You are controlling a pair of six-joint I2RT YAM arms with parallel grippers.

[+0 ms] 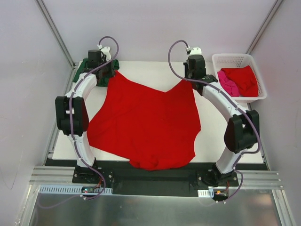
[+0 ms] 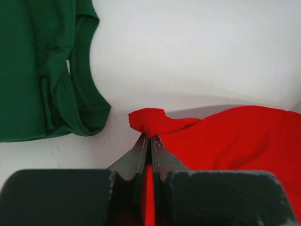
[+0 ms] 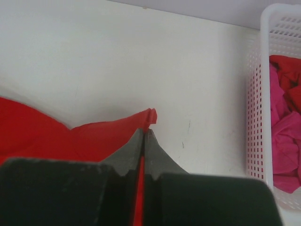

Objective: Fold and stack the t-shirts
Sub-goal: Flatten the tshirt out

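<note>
Top external view: red t-shirt (image 1: pixel 146 122) spread left of the basket (image 1: pixel 233 56), pinched at two corners.
My left fingers (image 2: pixel 149 143) and right fingers (image 3: pixel 143 141) each clamp one far corner, I judge to pull it flat on the surface (image 1: pixel 141 68) for folding; the green t-shirt (image 2: pixel 33 70) waits farther left.

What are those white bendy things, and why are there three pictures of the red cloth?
That cloth is a red t-shirt. The bendy things are two robot arms, the left arm and the right arm. The big picture looks down from above. The other two come from a small camera on each wrist. Each arm's jaws are shut, pinching a far corner of the shirt spread on the white table. A green t-shirt lies near the left arm. A white basket holds another red shirt and a pink one.
</note>
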